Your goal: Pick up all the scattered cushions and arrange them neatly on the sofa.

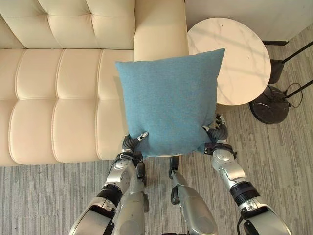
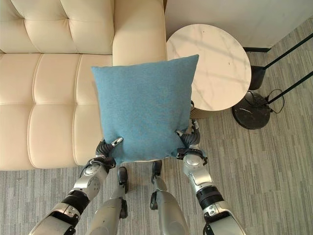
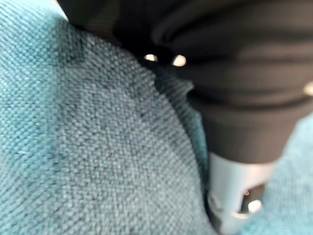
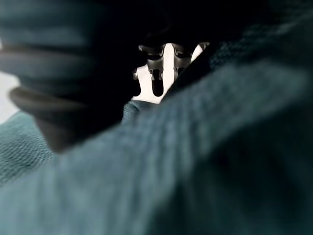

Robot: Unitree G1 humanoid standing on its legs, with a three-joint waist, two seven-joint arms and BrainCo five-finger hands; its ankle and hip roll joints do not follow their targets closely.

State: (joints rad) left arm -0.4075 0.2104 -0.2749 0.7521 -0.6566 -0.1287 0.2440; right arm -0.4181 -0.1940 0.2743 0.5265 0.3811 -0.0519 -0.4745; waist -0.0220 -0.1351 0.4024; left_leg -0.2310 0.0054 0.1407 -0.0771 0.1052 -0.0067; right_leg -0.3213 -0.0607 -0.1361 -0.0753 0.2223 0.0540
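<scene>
Held up closest to the head camera is a blue cushion (image 1: 169,100), square and flat-faced, its lower corners pinched between the two hands – it hangs in the air over the right end of the sofa's seat, partly covering the armrest. Behind it spreads the cream tufted sofa (image 1: 58,93), taking up the left and upper part of the scene. Just right of the armrest stands a round white marble-look table (image 1: 239,58), and beyond that the dark round base of a floor lamp (image 1: 270,105) sits on the grey striped carpet (image 1: 279,156). Smallest – the left hand (image 1: 134,142) grips the cushion's lower left corner, thumb on the front, and the right hand (image 1: 218,132) clasps the lower right corner
</scene>
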